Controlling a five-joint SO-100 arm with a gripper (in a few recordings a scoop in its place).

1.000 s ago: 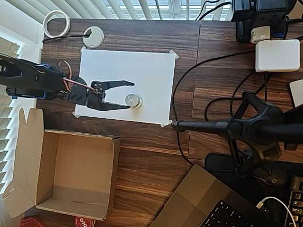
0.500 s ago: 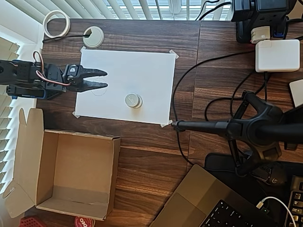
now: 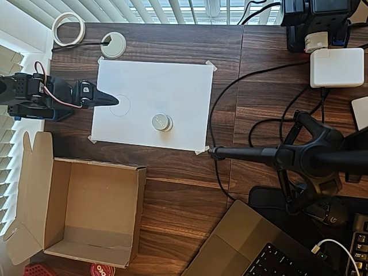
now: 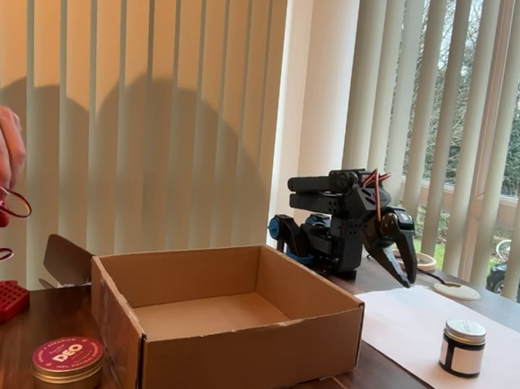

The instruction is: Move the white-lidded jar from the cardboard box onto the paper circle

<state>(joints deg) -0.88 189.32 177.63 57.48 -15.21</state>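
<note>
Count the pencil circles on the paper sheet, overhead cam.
1 clearly visible: a circle near the sheet's left edge, beside the gripper tip. Another may be hidden under the white-lidded jar.

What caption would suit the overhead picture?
White-lidded jar stands on the taped paper sheet, gripper folded back at its edge, cardboard box empty.

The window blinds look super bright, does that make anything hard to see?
In the fixed view, backlight from the blinds leaves the black gripper plainly visible, its jaws easy to read. In the overhead view, the left-edge blinds wash out to white, but the white-lidded jar stays sharp on the paper sheet.
</note>
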